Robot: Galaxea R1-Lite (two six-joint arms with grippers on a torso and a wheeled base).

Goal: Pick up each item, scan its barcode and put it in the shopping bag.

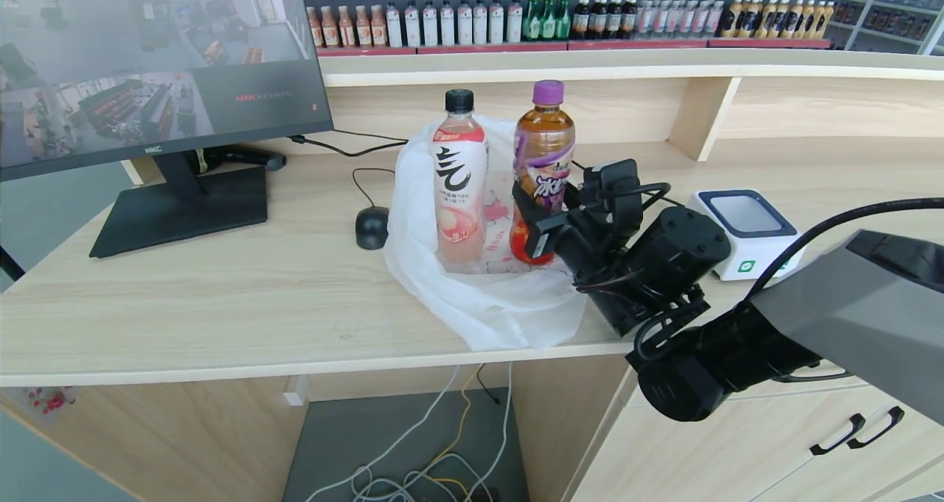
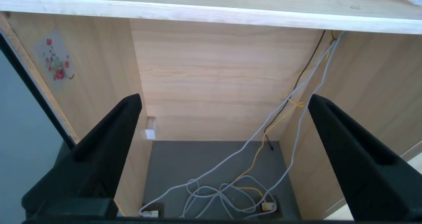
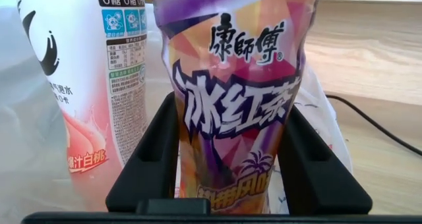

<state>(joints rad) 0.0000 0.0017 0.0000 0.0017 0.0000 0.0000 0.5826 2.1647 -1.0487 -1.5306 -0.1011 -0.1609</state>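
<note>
A tea bottle (image 1: 544,155) with a purple cap and purple label stands upright on the white shopping bag (image 1: 487,303) at the middle of the counter. My right gripper (image 1: 535,218) is opening around the tea bottle's (image 3: 231,99) lower half, one finger (image 3: 148,158) on each side. Just to its left stands a pink bottle (image 1: 459,185) with a black cap, also on the bag; it appears beside the tea bottle as the pink bottle (image 3: 86,85) in the right wrist view. My left gripper (image 2: 224,102) hangs open below the counter with nothing between its fingers.
A white barcode scanner box (image 1: 745,225) sits on the counter right of the bag. A monitor (image 1: 147,67) on its stand occupies the left, with a black mouse (image 1: 372,227) between it and the bag. Loose cables (image 2: 224,191) lie under the counter.
</note>
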